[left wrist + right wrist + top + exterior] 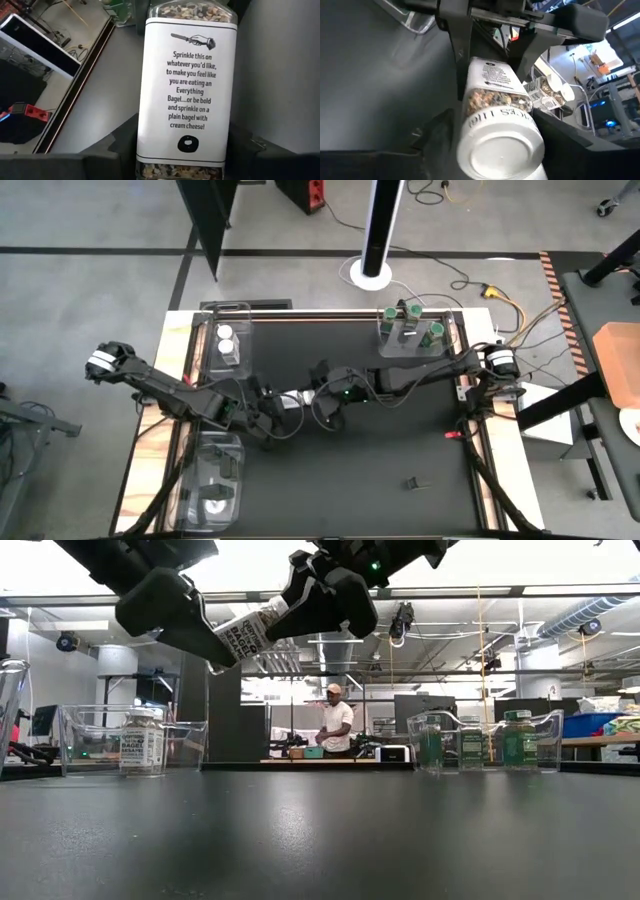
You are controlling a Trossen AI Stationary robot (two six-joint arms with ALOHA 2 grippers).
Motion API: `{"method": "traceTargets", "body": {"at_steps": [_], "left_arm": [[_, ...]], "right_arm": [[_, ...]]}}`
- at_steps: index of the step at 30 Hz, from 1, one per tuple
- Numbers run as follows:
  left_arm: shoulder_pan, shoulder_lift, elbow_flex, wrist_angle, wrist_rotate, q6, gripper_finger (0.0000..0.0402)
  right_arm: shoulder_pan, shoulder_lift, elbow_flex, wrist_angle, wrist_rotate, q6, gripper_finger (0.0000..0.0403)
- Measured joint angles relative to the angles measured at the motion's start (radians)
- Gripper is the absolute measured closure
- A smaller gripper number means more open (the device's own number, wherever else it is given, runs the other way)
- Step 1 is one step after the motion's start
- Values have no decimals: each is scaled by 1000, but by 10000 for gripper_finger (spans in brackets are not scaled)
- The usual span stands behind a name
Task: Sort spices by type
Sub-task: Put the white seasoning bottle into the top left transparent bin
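- The left gripper (205,635) and right gripper (300,602) meet in the air over the middle of the table (400,450), each clamped on an opposite end of one spice jar (247,630): a hand-over in mid-air. The right wrist view shows the right fingers closed on the white-lid end; the left wrist view shows the left fingers around the labelled body.
- Trays, largest things on the table: one at the far right edge (452,340) holds the green-lidded jars (410,310); one at the far left corner (205,345) holds the white-lidded jars (226,340); a third sits at the near left corner (215,480).
- The carried jar lies tilted, white lid toward the right gripper, clear of the table.
- To do this well, I judge only one gripper should let go, and only once the other's hold is firm and square; a slack grip on a tilted jar could drop it.
- Its white lid suggests the far left tray as the destination.
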Motion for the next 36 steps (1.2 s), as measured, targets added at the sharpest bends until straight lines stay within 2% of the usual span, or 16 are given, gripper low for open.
{"method": "traceTargets", "body": {"at_steps": [4, 8, 13, 17, 21, 27, 32, 36], "left_arm": [[1, 0, -2, 1, -29, -8, 224], [-1, -7, -11, -2, -90, 0, 224], [-3, -32, -17, 2, -114, 2, 224], [-14, -62, -24, 61, -116, 60, 224], [-36, -99, -41, 195, -111, 173, 224], [-39, -124, -120, 523, 31, 394, 224], [-37, -131, -195, 794, 121, 535, 224], [-37, -135, -227, 899, 157, 569, 224]], "right_arm": [[0, -6, 1, 3, 5, 38, 140], [-3, -55, 1, -20, 0, 87, 109], [-22, -170, -3, -103, -22, 152, 106], [-75, -283, -73, -86, -164, 195, 121], [-131, -384, -232, 90, -238, 260, 138], [-130, -417, -491, 518, -239, 278, 154], [-100, -365, -558, 698, -246, 312, 148], [-88, -327, -549, 779, -349, 357, 130]]}}
